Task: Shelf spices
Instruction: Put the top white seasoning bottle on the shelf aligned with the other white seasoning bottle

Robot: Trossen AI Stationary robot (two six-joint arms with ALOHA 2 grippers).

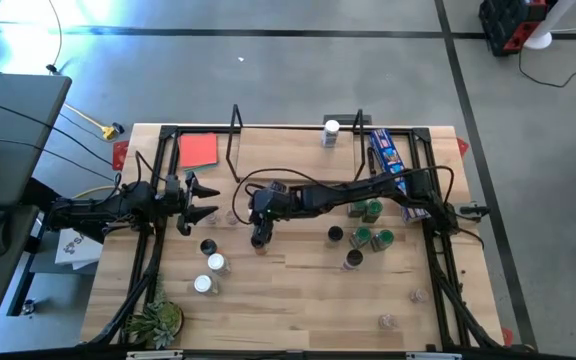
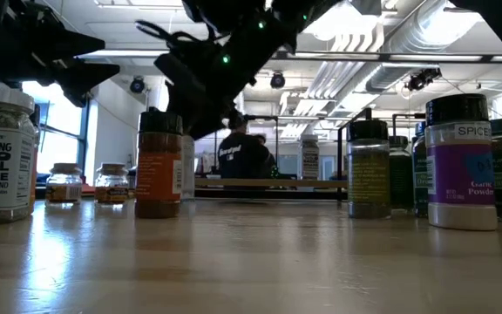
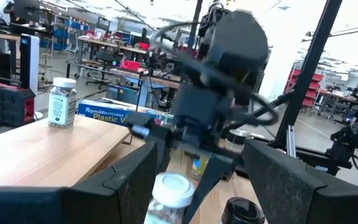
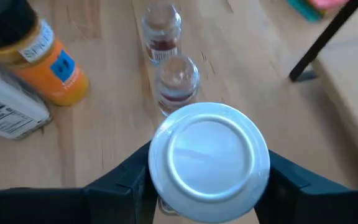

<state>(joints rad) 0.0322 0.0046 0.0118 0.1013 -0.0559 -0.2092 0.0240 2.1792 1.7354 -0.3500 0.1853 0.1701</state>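
Reaching over the counter [image 1: 298, 290] middle, my right fingers [image 4: 73, 199] sit either side of a white-lidded jar [image 4: 209, 163], gripping it, while my left gripper [image 1: 200, 200] hovers open near the shelf [image 1: 298, 135] holding nothing.

Right gripper [image 1: 259, 240] at end of dark right arm, reached across to table centre, pointing down, its 2 fingers [image 4: 120, 177] flanking a white-lidded cylindrical jar [image 4: 209, 163]. Left gripper [image 1: 206, 200] at table's left side, level, fingers [image 3: 123, 180] spread apart, holding nothing.
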